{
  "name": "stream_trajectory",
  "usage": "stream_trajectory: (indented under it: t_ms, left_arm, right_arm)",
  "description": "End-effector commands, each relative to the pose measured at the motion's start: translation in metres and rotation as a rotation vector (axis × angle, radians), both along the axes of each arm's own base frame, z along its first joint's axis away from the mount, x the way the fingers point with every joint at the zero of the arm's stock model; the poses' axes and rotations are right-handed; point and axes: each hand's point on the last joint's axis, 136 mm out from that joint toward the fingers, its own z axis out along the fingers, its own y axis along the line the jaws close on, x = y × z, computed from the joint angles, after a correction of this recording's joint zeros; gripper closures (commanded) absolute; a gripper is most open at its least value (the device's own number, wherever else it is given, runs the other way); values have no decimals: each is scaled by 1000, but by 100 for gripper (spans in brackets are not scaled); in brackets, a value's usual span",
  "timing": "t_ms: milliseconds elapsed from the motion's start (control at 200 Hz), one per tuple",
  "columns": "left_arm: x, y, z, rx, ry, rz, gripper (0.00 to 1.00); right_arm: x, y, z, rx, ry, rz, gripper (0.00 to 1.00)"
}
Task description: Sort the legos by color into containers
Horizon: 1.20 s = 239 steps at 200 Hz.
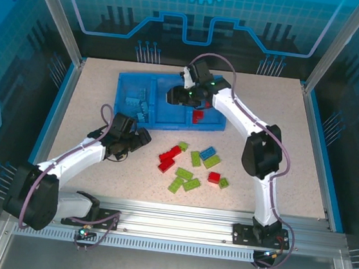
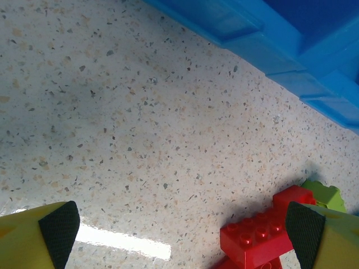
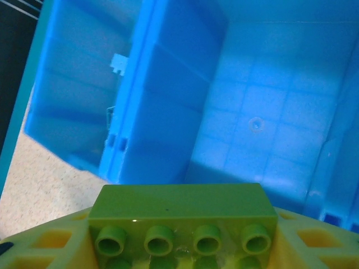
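Clamped in the right gripper (image 3: 182, 246), a green brick (image 3: 182, 210) hangs above the empty middle compartment (image 3: 263, 129) of the tray (image 1: 125, 112), between the blue bricks (image 1: 139, 102) on the left and the red ones (image 1: 198, 116) on the right. Best, I judge, to lower it inside the walls, clear of the left divider (image 3: 140, 112), then part the fingers. The left gripper (image 2: 182, 224) gapes wide over the table (image 2: 140, 112) beside a red brick (image 2: 255, 238); loose legos (image 1: 192, 168) lie near of the tray.
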Motion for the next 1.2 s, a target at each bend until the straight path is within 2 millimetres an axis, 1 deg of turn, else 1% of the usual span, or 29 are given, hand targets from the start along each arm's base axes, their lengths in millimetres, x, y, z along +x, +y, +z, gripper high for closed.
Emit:
stream_trajectory:
  t_ms: [0,75,195,270,280,295,405,450,495,520,565,615,620,625,645,725,780,830,895,900,955,1010,1085,1190]
  left_arm:
    - [-5,-2,-7,-5,18,-4,1]
    - [-4,-3,-8,-10,19,-5,1]
    - [-4,-3,-9,-12,23,-5,1]
    - [-4,-3,-9,-14,22,-4,1]
    - [-4,-3,-9,-15,21,-4,1]
    - [-4,-4,-9,-14,20,-5,1]
    - [-4,-5,-8,-16,21,-8,1]
    - [-4,-6,-9,-17,24,-7,1]
    - [-4,-8,-9,-21,24,-11,1]
    - [-4,-10,-8,-22,23,-19,1]
    - [-5,-12,-9,-19,29,-25,1]
    - [-4,-12,-9,-15,31,-24,1]
    - [-5,-12,-9,-15,33,-23,1]
    - [-5,-12,-9,-14,33,-23,1]
    - [-5,-12,-9,-12,34,-21,1]
    - [-4,-11,-9,-8,32,-15,1]
    - [-4,-10,-9,-7,33,-13,1]
    - [-5,-9,-9,-1,36,-9,1]
    - [-7,-7,-10,3,38,-5,1]
    - [-7,-7,-10,3,39,-5,1]
    - [-8,-7,-10,1,38,-5,1]
    - [-9,-7,-10,3,41,-6,1]
    - [-11,-5,-9,11,37,-5,1]
    - [-11,-4,-9,15,30,-2,1]
  right_arm:
    - [5,2,-6,-21,39,-40,42]
    - [11,5,-9,-25,42,-49,41]
    - [14,9,-17,-49,55,-48,37]
    - [14,9,-14,-54,48,-49,33]
    - [14,9,-25,-66,64,-48,32]
    - [15,9,-29,-70,69,-49,31]
    - [14,10,-32,-76,70,-41,27]
    - [13,12,-30,-67,68,-33,23]
    - [12,16,-26,-49,61,-16,15]
    - [11,18,-23,-42,55,-8,13]
    - [10,20,-18,-37,42,1,12]
    - [8,23,-19,-40,35,19,12]
    - [7,23,-11,-33,22,21,12]
    - [6,23,-7,-30,15,23,11]
    - [5,24,-1,-29,2,27,11]
    - [-4,24,8,-48,-25,49,7]
    - [-9,21,11,-68,-36,57,5]
    - [-16,16,11,-95,-43,63,0]
    - [-23,6,9,-131,-49,61,0]
    - [-25,4,6,-137,-43,60,0]
    - [-33,-8,2,-174,-44,53,0]
    - [-44,-25,-2,-221,-52,41,0]
    - [-64,-52,-9,-286,-58,34,0]
    - [-100,-101,-27,-392,0,-26,0]
